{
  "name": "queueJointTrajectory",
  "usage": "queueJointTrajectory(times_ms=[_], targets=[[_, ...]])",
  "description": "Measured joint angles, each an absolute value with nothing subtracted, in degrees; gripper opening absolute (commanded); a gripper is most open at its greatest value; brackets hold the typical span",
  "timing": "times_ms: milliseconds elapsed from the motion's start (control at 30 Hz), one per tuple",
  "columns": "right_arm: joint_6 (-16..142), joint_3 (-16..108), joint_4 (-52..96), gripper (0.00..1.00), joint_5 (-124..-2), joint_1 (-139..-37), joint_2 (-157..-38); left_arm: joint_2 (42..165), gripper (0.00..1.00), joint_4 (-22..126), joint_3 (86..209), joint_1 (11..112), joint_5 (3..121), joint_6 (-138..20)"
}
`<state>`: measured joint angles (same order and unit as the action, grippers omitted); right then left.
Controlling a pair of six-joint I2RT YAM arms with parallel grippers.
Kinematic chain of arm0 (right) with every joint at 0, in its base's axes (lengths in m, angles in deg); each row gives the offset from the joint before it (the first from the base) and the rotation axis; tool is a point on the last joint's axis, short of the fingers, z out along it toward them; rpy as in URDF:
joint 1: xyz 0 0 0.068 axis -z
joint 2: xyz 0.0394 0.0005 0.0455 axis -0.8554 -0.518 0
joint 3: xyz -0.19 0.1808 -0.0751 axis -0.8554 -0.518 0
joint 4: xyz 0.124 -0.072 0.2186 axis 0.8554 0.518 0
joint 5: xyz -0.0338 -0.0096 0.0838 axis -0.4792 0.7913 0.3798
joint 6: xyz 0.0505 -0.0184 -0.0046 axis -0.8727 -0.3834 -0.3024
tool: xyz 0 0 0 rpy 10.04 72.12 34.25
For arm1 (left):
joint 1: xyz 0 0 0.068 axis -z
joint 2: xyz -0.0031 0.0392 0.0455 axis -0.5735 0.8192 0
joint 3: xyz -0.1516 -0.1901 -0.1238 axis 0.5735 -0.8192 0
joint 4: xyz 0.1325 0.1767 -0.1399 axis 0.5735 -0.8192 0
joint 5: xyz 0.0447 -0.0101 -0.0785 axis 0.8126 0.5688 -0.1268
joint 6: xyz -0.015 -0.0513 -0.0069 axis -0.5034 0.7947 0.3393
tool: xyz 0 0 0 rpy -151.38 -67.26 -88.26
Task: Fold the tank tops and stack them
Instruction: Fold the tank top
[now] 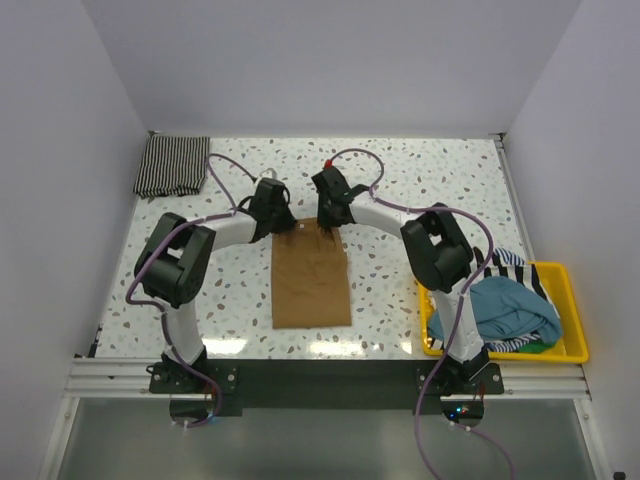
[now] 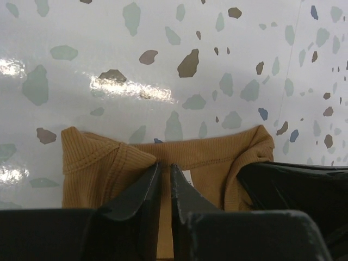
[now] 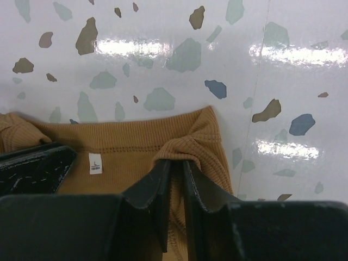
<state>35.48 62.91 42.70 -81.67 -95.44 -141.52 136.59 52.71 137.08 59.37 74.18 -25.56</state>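
The plain tan-brown ribbed tank top (image 1: 311, 285) lies folded in a long rectangle at the centre of the speckled terrazzo table (image 1: 400, 180). At its 12 o'clock edge the left gripper (image 2: 166, 166) is empty beside a bunched corner and the right gripper (image 3: 176, 163) pinches another, and their fingers hide the cloth beneath. A folded thin-striped black-and-white top (image 1: 172, 166) sits at 10 o'clock. At 4 o'clock the right arm partly covers a yellow plastic bin (image 1: 574, 325) holding more tops.
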Motion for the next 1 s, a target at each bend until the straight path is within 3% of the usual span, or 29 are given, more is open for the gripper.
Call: queueJointTrajectory(times_ms=[133, 333, 567, 700, 900, 1000], targets=[[35.5, 64.4, 43.7, 0.17, -82.2, -95.4, -142.1, 136.7, 0.2, 52.8, 138.6, 59.4, 72.9, -26.9], [36.0, 66.1, 44.7, 0.26, -82.6, -95.4, -142.5, 136.5, 0.3, 52.7, 145.4, 59.4, 71.4, -29.0], [36.7, 66.1, 48.4, 0.32, -82.7, -95.4, -139.7, 129.0, 0.35, 47.9, 145.7, 59.4, 73.1, -29.3], [36.9, 65.8, 49.5, 0.42, -81.7, -95.3, -136.2, 119.2, 0.43, 45.8, 139.6, 59.4, 75.2, -27.0], [37.8, 64.6, 50.6, 0.33, -80.5, -95.3, -131.4, 106.6, 0.46, 43.2, 127.5, 59.6, 76.7, -24.8], [37.7, 58.4, 50.5, 0.33, -80.9, -95.3, -127.2, 102.1, 0.46, 40.6, 121.5, 60.9, 77.5, -23.9]])
